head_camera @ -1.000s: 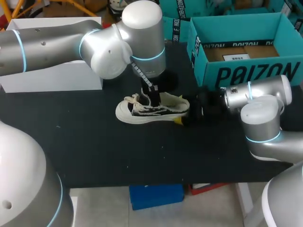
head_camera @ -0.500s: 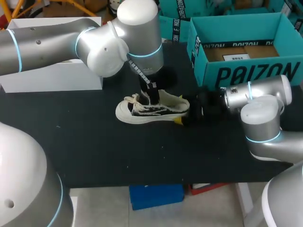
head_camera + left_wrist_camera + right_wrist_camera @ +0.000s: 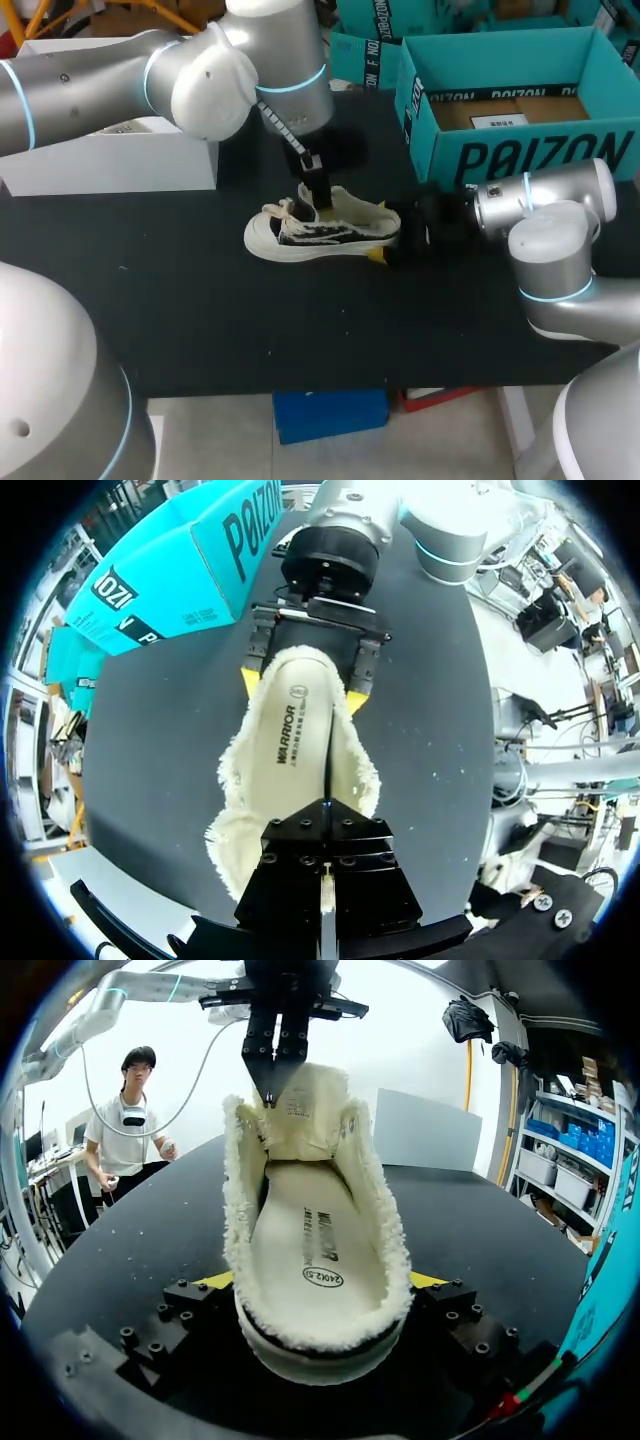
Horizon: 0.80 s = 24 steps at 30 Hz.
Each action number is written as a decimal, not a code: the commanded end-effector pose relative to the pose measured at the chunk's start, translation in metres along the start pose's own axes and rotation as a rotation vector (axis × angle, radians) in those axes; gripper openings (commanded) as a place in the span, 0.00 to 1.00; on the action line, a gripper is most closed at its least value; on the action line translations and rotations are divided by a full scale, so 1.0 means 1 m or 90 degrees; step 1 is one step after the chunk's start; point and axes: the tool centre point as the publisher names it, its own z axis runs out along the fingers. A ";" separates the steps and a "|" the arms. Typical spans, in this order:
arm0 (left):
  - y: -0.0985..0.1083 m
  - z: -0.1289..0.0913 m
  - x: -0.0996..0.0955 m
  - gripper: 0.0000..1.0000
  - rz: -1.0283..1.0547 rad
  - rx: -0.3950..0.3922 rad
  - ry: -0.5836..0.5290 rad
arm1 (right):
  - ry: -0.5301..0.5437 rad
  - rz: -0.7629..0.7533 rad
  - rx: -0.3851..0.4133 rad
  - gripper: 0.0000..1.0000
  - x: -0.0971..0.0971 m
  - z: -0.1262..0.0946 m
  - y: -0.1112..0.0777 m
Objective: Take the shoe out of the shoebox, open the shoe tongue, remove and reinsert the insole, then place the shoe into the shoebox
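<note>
A cream low shoe [image 3: 300, 235] with black side trim lies on the black table [image 3: 200, 320], toe to the left. My left gripper [image 3: 322, 195] comes down from above and is shut on nothing, its tips in the opening just behind the upright fleecy tongue [image 3: 305, 1110]. The white insole [image 3: 295, 750] shows inside the shoe. My right gripper [image 3: 385, 240] holds the heel, one yellow fingertip [image 3: 425, 1280] against each side. The teal shoebox [image 3: 520, 100] stands open at the back right.
A white box [image 3: 110, 150] sits at the back left under my left arm. A second teal box [image 3: 365, 60] stands behind the shoe. Bare table stretches in front of the shoe.
My left arm has risen. The shoe and my right arm have stayed where they were.
</note>
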 end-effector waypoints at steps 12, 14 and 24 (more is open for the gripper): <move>-0.016 0.002 -0.022 0.00 0.019 -0.043 0.228 | 0.000 0.001 0.001 0.00 -0.001 0.002 -0.001; -0.017 0.002 -0.021 0.00 0.020 -0.045 0.230 | 0.000 0.001 0.001 0.00 -0.001 0.002 -0.001; -0.020 -0.003 -0.015 0.00 0.015 -0.062 0.219 | 0.000 0.001 0.001 0.00 -0.001 0.002 -0.001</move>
